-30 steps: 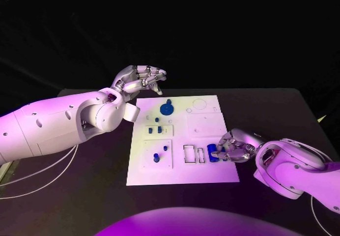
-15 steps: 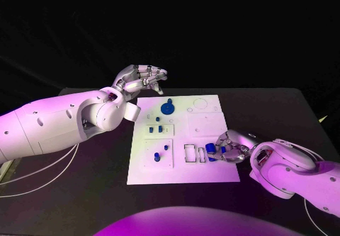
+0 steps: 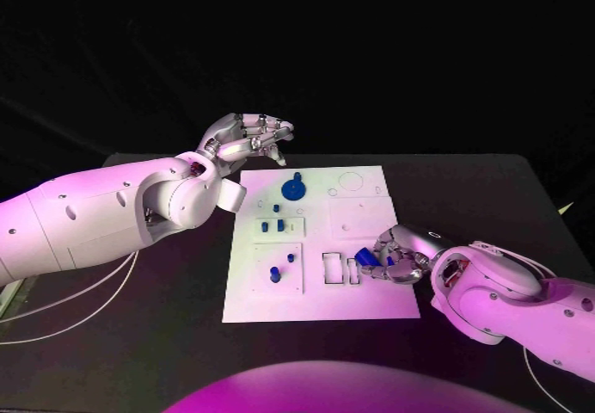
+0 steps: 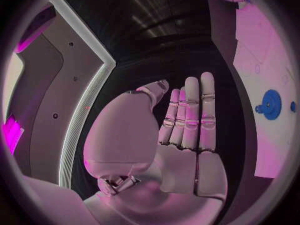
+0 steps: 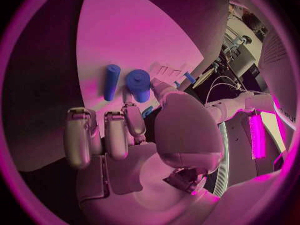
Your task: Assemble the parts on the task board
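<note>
Right hand (image 3: 399, 256) pinches a blue part (image 3: 367, 255) at the board's (image 3: 316, 305) near right edge, long axis tilted; empty rectangular slots (image 3: 340, 268) lie just left of it. Left hand (image 3: 248, 136) hovers beyond the board's far corner, holding nothing, fingers loosely curled together, well apart.

task board (image 3: 316, 301) mid-table (image 3: 149, 344) | left hand (image 3: 248, 136) behind | right hand (image 3: 395, 255) on right edge

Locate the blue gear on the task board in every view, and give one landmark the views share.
Head view: the blue gear sits on the far part of the task board, near the left robot hand.
Left wrist view: the blue gear lies on the board beyond the fingers.
Right wrist view: not identifiable.
Shared landmark: the white task board.
</note>
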Tool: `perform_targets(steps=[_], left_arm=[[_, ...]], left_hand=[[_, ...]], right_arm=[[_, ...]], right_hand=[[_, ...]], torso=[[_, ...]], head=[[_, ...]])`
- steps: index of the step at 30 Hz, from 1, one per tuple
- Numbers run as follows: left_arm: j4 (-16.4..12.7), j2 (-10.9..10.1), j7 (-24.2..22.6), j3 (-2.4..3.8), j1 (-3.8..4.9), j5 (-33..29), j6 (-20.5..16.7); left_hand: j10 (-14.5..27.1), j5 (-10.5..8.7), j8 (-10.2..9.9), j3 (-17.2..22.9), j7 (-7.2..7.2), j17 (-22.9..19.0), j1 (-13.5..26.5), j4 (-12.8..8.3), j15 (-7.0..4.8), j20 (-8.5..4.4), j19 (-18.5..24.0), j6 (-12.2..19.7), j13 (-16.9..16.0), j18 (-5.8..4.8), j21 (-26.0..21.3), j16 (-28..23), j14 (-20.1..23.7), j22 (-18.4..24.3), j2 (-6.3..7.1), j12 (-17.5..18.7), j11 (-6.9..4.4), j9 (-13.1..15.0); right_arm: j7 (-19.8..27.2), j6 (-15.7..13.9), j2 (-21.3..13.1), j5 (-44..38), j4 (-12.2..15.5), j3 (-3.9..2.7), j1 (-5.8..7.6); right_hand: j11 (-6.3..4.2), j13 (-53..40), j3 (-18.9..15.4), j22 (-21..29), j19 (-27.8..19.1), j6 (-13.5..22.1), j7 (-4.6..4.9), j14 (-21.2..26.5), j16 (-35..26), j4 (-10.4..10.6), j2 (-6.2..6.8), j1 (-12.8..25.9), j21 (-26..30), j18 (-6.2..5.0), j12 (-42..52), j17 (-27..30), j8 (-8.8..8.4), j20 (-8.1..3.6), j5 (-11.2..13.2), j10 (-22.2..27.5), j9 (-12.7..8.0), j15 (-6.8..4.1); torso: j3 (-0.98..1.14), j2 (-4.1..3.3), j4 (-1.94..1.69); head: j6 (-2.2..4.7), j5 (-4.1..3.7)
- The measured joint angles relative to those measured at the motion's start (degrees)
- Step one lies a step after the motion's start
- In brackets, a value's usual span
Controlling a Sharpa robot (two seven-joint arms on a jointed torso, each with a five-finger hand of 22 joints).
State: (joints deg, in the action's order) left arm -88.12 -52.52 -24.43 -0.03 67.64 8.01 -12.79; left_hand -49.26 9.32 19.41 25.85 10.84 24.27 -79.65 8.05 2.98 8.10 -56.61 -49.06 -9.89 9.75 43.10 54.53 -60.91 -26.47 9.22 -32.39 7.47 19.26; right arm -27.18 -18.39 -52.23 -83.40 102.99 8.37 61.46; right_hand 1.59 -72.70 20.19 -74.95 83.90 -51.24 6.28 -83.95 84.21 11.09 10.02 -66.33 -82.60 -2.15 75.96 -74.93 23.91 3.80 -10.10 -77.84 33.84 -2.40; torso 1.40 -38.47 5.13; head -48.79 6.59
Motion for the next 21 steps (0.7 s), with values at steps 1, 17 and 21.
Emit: perform_targets(steps=[1,17,21], left_arm=[[-0.01,0.0,0.01,0.0,0.0,0.0,0.01],[-0.09,-0.06,0.12,0.0,0.0,0.0,0.16],[-0.1,-0.11,0.13,0.0,0.0,0.0,0.17]], left_hand=[[0.0,0.0,0.0,0.0,0.0,0.0,0.0,0.0,0.0,0.0,0.0,0.0,0.0,0.0,0.0,0.0,0.0,0.0,0.0,0.0,0.0,0.0],[0.0,0.0,0.0,0.0,0.0,-0.01,0.0,0.0,0.0,0.0,0.0,0.0,0.04,0.0,-0.22,0.0,0.0,0.0,0.0,0.0,0.0,0.05],[0.0,0.0,0.0,0.0,0.0,-0.01,0.0,0.0,0.0,0.0,0.0,0.0,0.04,0.0,-0.22,0.0,0.0,0.0,0.0,0.0,0.0,0.05]], right_arm=[[-0.04,0.0,0.05,0.0,-0.06,-0.02,0.01],[-0.15,-0.93,0.43,1.66,-0.57,0.04,0.1],[-0.26,-2.14,-0.08,3.09,0.07,0.23,0.05]], right_hand=[[0.0,0.0,0.16,0.0,0.0,-0.03,-0.03,-0.08,0.0,-0.04,-0.22,-0.23,0.0,0.0,0.0,0.0,0.0,0.0,0.0,0.0,0.0,-0.08],[-0.73,-0.98,2.29,0.01,0.0,-0.11,-0.16,-0.08,0.02,-0.29,-0.19,-1.13,-0.28,-0.01,0.0,0.01,0.63,-0.42,-4.15,-0.73,0.31,-0.49],[-1.13,-1.45,3.19,0.01,0.08,-0.31,0.06,0.03,0.26,-0.35,-0.12,-1.21,-0.73,-0.01,0.09,0.01,0.63,-0.74,-5.92,-1.14,0.32,-0.63]], torso=[[-0.01,0.01,0.01],[0.0,0.04,-0.01],[0.03,0.02,0.01]], head=[[0.03,0.01],[0.19,-0.01],[0.21,0.01]])
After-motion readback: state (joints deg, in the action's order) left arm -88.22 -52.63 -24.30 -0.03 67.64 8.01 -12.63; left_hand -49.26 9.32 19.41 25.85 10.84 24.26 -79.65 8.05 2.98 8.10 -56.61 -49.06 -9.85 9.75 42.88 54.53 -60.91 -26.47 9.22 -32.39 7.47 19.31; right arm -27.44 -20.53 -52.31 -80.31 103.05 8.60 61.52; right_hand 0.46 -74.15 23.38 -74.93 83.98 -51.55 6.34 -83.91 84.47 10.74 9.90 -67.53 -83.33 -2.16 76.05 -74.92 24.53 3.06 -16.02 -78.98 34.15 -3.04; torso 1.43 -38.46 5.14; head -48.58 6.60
